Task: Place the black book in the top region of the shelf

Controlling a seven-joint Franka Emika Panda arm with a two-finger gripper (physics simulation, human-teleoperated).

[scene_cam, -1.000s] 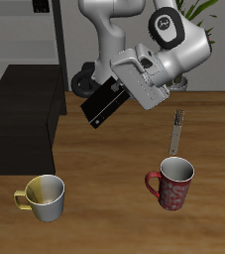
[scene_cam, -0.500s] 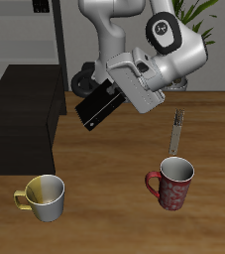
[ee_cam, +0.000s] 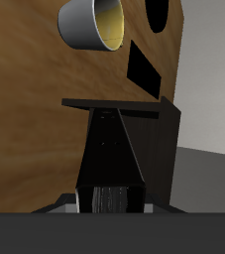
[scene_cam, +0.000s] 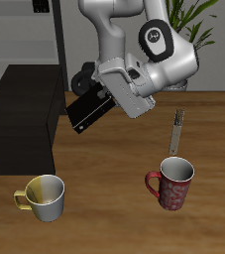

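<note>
I have the black book point(scene_cam: 90, 110) clamped in the gripper point(scene_cam: 108, 96), carried in the air above the wooden table point(scene_cam: 114, 174). In the exterior view the book hangs tilted, one corner low toward the shelf point(scene_cam: 23, 121) and the other end rising into the fingers, which close on it at its upper end beside the grey wrist block. The book sits just beside the shelf's near upper corner; from this angle I cannot tell whether it touches the shelf or hangs a little clear of it. It is about level with the shelf's flat top face.

From the wrist view the black book point(ee_cam: 116, 149) runs straight out from the gripper point(ee_cam: 108, 198), with its pale page edge showing between the finger pads, and the jaws are shut on it.

Below on the table, nearer the front edge, stand a yellow-and-white mug point(scene_cam: 43, 196) and a red patterned mug point(scene_cam: 171, 183), well apart from each other. A narrow grey-brown strip point(scene_cam: 176, 131) stands upright behind the red mug. The yellow-and-white mug point(ee_cam: 92, 23) also shows in the wrist view, beyond the book.
</note>
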